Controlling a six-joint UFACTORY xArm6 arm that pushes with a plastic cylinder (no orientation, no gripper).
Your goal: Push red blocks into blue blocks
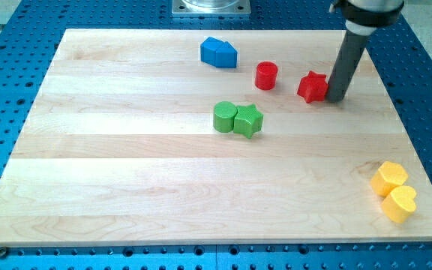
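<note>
Surface: a pale wooden board [126, 187] with visible grain, lying on a blue perforated metal base [6, 30] that frames it on all sides.
Blue pair: two blue plastic blocks, one with a pointed, house-like outline [218, 52], upper middle of the frame, touching each other side by side.
Green pair: a green plastic cylinder [224, 117] and a green plastic star [249, 119], touching each other side by side at the centre of the frame, below the blue blocks and well apart from them.
Red cylinder: a small red plastic cylinder [266, 76], upright, to the right of and slightly below the blue blocks — near them but not touching.
Red star: a red plastic star-shaped block [313, 87], right of the red cylinder with a clear gap between them.
My tip: the lower end of the straight dark rod, my tip [337, 98], sits on the surface just beside the red star's right side, apparently touching it; the rod rises to the upper right of the frame.
Fingers: there are none on this arm — only the rod, holding nothing.
Yellow pair: a yellow plastic hexagon-like block [389, 178] and a yellow plastic heart-like block [400, 203], touching, lower right corner of the frame.
</note>
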